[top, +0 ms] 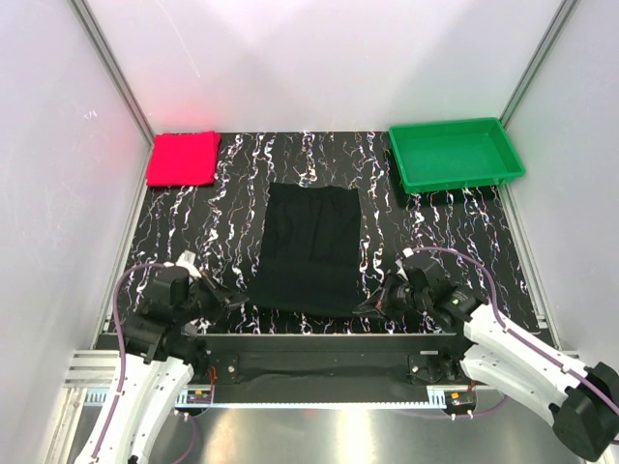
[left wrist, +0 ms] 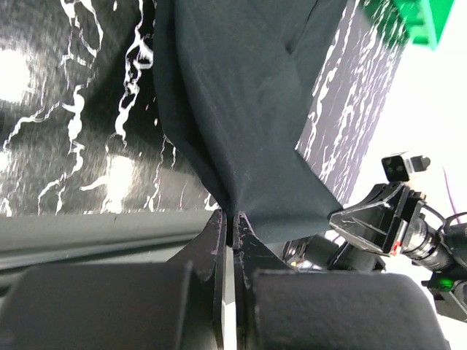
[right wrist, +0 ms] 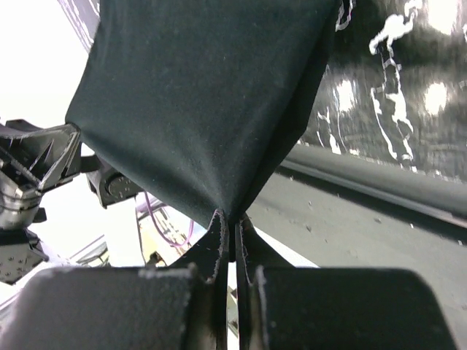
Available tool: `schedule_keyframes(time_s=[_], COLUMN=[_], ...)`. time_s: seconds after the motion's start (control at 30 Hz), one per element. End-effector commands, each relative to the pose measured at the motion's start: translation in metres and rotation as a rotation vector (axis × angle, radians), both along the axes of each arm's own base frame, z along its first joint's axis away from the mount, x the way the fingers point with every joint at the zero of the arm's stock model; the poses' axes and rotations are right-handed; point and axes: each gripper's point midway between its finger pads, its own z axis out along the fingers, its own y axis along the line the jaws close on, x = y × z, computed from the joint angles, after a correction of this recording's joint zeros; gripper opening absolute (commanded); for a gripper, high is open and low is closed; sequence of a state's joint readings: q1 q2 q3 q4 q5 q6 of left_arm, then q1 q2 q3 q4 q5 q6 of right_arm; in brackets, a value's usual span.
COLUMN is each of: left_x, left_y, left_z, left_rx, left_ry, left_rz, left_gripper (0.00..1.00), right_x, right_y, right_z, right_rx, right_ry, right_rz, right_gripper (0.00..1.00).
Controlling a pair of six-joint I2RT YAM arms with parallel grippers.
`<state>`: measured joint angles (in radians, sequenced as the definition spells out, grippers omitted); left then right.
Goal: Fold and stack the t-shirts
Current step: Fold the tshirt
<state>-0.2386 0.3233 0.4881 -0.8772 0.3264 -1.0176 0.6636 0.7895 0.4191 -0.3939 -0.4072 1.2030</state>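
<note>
Black t-shirt [top: 309, 246] was clamped at near corners by L gripper [left wrist: 232, 221] & R gripper [right wrist: 232, 219]; a square fold was judged to need both carried fwd level, hem taut.

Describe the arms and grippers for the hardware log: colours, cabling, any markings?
The left arm and right arm match: white shell links, black joint housings, a lilac cable looping along each. A green light shows on the right wrist. The left gripper and right gripper are matte black with tapered wedge fingers. No legible markings.
</note>
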Motion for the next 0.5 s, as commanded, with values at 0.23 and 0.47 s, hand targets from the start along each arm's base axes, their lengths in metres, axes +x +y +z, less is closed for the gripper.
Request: schedule_keyframes(time_s=[0.23,0.47], left_x=[0.007,0.053], left_y=[0.007,0.008], left_z=[0.013,0.037], left_rx=[0.084,0.133], left_ry=[-0.019,-0.085], left_rz=[-0.019,0.014], left_gripper=[0.00,0.00], right_x=[-0.006,0.052], right_y=[-0.019,0.006], right_z=[0.013,0.055], right_rx=[-0.122,-0.191], right_ry=[-0.017,-0.156], right_rz=[0.006,0.089], right_gripper=[0.00,0.00])
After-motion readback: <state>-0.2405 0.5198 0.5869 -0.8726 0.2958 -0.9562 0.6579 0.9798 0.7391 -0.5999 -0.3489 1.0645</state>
